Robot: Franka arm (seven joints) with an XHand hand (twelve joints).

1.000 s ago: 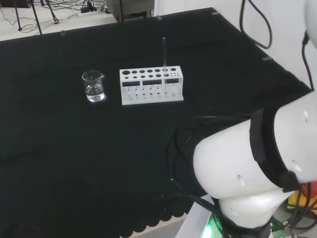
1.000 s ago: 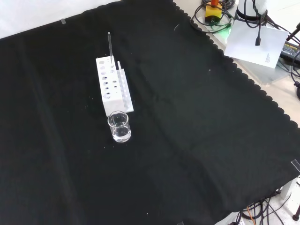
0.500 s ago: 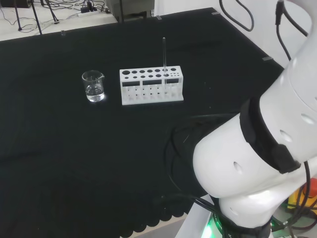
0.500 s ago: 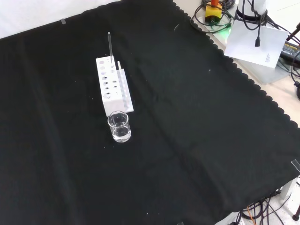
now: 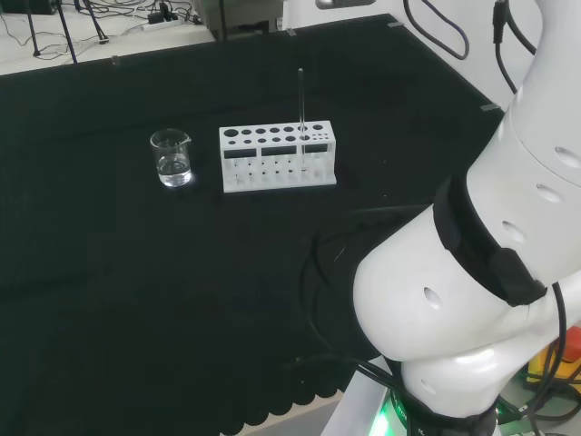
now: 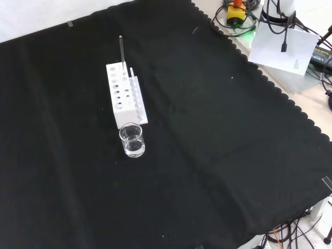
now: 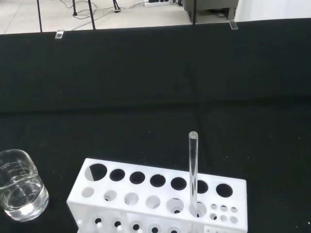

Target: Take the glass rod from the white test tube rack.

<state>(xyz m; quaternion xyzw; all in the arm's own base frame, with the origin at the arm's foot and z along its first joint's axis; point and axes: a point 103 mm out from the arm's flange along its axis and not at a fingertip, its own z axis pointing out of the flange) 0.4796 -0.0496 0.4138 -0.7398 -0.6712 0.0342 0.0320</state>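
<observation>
Two things stood on the black cloth of the bench [image 6: 218,155], and both sat well in from every edge. In the front view the glass beaker [image 6: 132,140] was the nearer one. It was small and clear, and about half full of water. It stood just beside the near short end of the white test tube rack [image 6: 124,101], and the two did not touch.

The rack was a long white block with rows of round holes in its top. In the front view it ran away from the beaker toward the far edge of the bench. In the head view the rack [image 5: 277,157] lay sideways, with the beaker [image 5: 172,157] a little apart on its left.

The glass rod [image 6: 121,49] was in the rack. It stood straight up in a hole near the rack's far end in the front view, which was the right end in the head view [image 5: 300,95]. Most of the rod rose high above the top of the rack. The wrist view showed the rod [image 7: 193,172] as a thin clear stick with a round tip, set in a hole in the front row of the rack [image 7: 155,199]. Nothing touched the rod.

I could not tell if the fingers were apart or together.

In the head view the arm's big white links [image 5: 454,300] rose over the bench's near right corner.
</observation>
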